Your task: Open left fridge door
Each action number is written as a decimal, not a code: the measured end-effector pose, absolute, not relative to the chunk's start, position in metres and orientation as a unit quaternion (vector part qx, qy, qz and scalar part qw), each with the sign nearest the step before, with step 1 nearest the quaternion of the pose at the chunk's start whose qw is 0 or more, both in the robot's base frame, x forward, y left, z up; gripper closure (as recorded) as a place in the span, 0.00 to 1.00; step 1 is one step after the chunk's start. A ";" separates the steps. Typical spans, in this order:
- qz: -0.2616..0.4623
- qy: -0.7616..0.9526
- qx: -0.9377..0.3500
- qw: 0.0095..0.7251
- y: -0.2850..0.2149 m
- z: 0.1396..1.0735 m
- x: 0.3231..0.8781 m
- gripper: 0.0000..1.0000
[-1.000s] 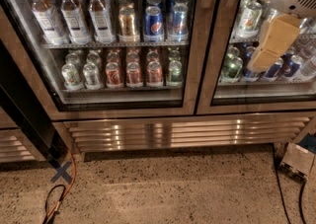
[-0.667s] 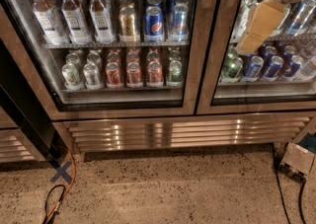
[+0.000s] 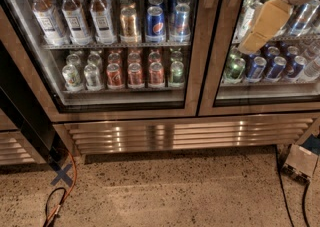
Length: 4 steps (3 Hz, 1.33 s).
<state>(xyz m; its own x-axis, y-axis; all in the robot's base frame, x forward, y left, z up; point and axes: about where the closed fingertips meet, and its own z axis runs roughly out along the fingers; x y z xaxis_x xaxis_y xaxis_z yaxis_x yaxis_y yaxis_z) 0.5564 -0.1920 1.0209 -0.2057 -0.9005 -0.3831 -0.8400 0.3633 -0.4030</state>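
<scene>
The left fridge door (image 3: 125,112) is a tall glass door in a bronze-steel frame, and it stands closed. Behind its glass I see white-capped bottles (image 3: 75,16), Pepsi cans (image 3: 156,23) and red cans (image 3: 135,73). The matching right door (image 3: 265,102) shows green, blue and silver cans. My gripper (image 3: 262,28), white with a tan part hanging down, is at the upper right in front of the right door's glass. It is just right of the vertical frame between the two doors.
A louvred steel grille (image 3: 190,133) runs below the doors. A dark cabinet (image 3: 25,116) juts out at the left. An orange cable (image 3: 70,186) and a blue tape cross (image 3: 62,174) lie on the speckled floor. A small box (image 3: 300,163) with black cables sits at the lower right.
My gripper has moved left across the right door's glass, closer to the frame between the two doors. The doors have not moved.
</scene>
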 end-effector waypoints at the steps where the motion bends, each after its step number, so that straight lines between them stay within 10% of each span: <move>1: -0.031 0.766 -0.548 0.334 -0.190 1.025 0.582 0.00; 4: 0.023 0.743 -0.539 0.396 -0.178 1.034 0.635 0.00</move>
